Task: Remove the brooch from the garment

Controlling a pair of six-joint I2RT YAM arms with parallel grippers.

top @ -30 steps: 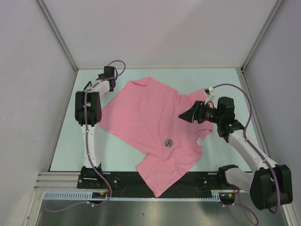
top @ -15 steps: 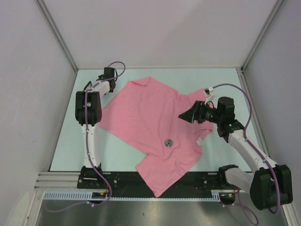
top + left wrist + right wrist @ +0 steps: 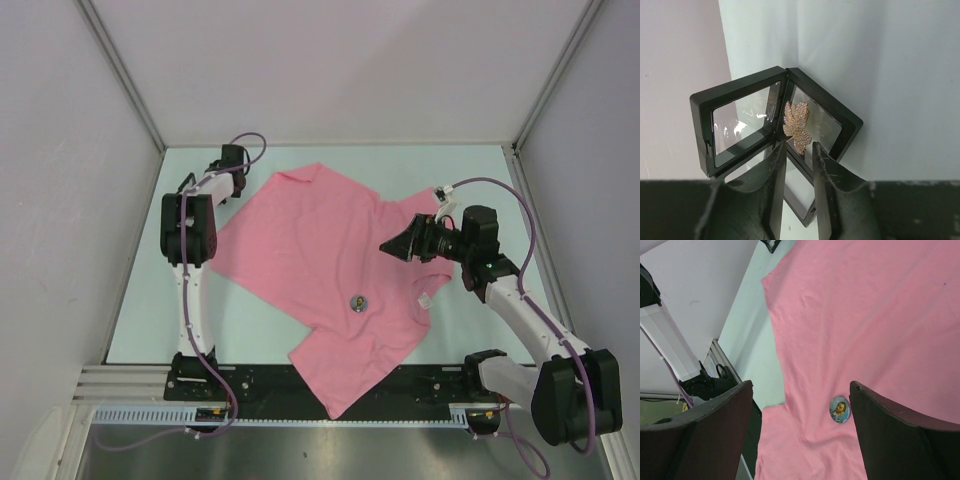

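Overhead, the pink T-shirt [image 3: 310, 240] lies spread out, with a round portrait badge [image 3: 358, 302] pinned on it near the right gripper [image 3: 390, 246], which hovers wide open and empty. The left gripper [image 3: 232, 158] is off beyond the shirt's far corner. Left wrist: jaws partly open, with a gold leaf brooch [image 3: 796, 125] just ahead of the tips, inside an open black display case [image 3: 740, 84]. Right wrist: the badge lies on the cloth between the spread fingers.
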